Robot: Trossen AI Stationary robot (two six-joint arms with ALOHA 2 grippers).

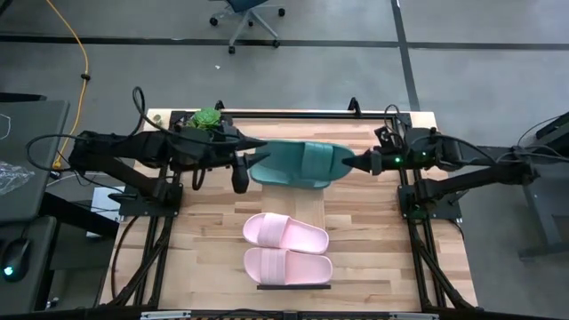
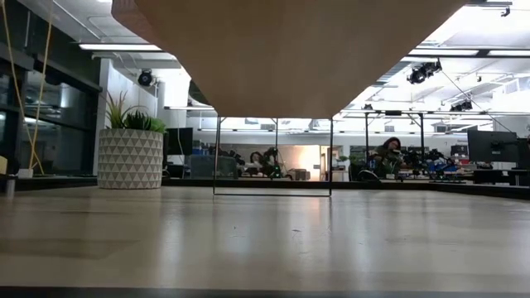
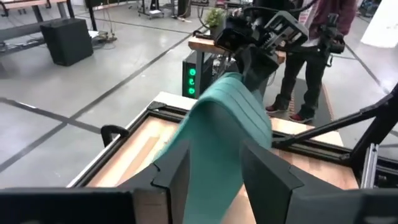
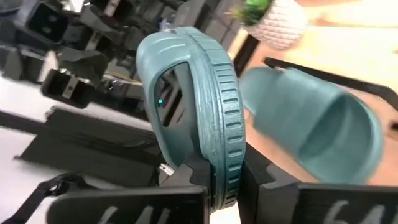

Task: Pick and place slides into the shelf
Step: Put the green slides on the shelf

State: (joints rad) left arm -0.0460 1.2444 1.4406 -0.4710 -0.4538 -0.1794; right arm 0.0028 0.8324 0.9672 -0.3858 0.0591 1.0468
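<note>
No readable writing or brand marks. Two teal slides (image 1: 298, 164) mid-table between the arms; right gripper (image 1: 352, 163) is clamped on the edge of one, raised on edge, while the left gripper (image 1: 250, 161) fingers straddle its other end, whether gripping unclear. Two pink slides (image 1: 286, 248) rest on the shelf (image 1: 293, 286) at the near edge. One potted plant (image 1: 206, 119).

The two rubber slide sandals with wide ribbed straps, one of them held up, over the far half of the table (image 1: 298, 164) are dark teal green, one showing a notched tread pattern along its sole edge (image 4: 214, 93). The two matching rubber slides lying side by side nearer the front (image 1: 286, 233) are pale pink. The butcher-block tabletop (image 1: 373, 240) is light wood in lengthwise strips, framed in black metal, and the round planter (image 2: 130, 157) is white with a raised triangle pattern and green leaves.
</note>
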